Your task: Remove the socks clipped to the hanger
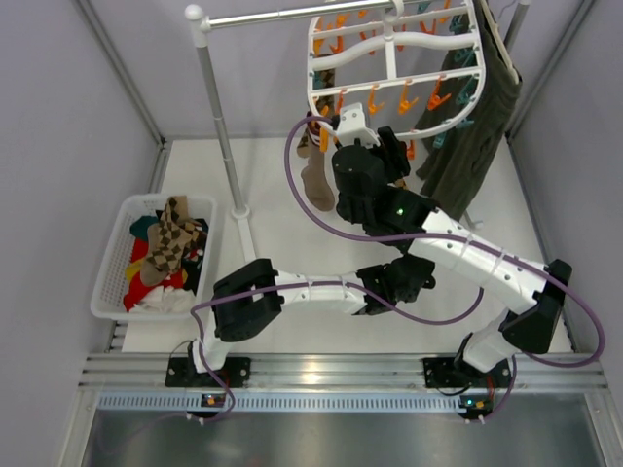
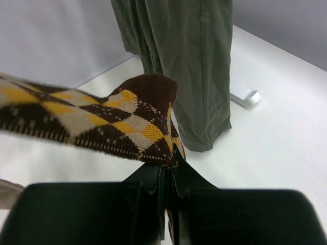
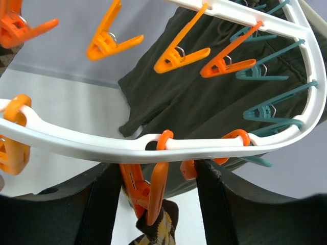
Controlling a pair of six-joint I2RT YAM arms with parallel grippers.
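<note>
The white oval hanger (image 1: 389, 58) hangs from the rail, and its rim crosses the right wrist view (image 3: 102, 145). My right gripper (image 3: 156, 204) is open just under the rim. Its fingers (image 3: 225, 204) stand either side of an orange clip (image 3: 150, 191) that pinches an argyle sock (image 3: 161, 227). My left gripper (image 2: 171, 163) is shut on a brown and yellow argyle sock (image 2: 102, 122) that stretches off to the left. In the top view the left gripper (image 1: 401, 277) lies low under the right arm. A tan and brown sock (image 1: 316, 180) hangs from the hanger's left side.
A white basket (image 1: 115, 255) at the left holds several socks. The white rail stand's post (image 1: 219, 117) rises between basket and hanger. A dark olive garment (image 1: 467, 126) hangs at the right and also shows in the left wrist view (image 2: 189, 61). Several empty orange and teal clips (image 3: 176, 56) hang from the hanger.
</note>
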